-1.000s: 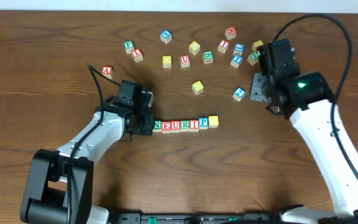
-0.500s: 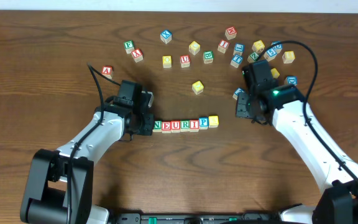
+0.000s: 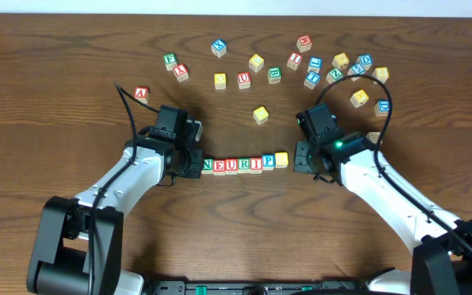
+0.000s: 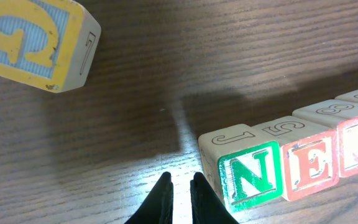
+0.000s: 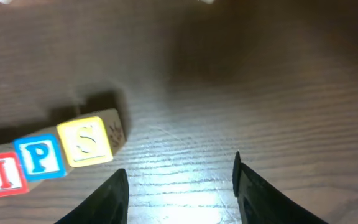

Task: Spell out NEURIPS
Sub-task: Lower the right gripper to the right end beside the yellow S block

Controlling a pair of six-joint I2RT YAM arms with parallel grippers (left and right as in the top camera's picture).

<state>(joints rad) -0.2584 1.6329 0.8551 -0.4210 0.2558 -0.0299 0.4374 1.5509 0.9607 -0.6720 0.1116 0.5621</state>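
Just right of the S cube [image 5: 87, 142] your right gripper [image 5: 178, 165] gapes empty. Likely light, hard wood: pinch flat sides. Your left gripper [image 4: 181, 180] is closed

You had the NEURIPS row [image 3: 244, 164] lying between the arms, with the left gripper [image 3: 196, 163] at its N end, the right gripper [image 3: 301, 157] near its yellow end cube [image 3: 281, 159], and loose cubes [image 3: 256, 61] scattered beyond.
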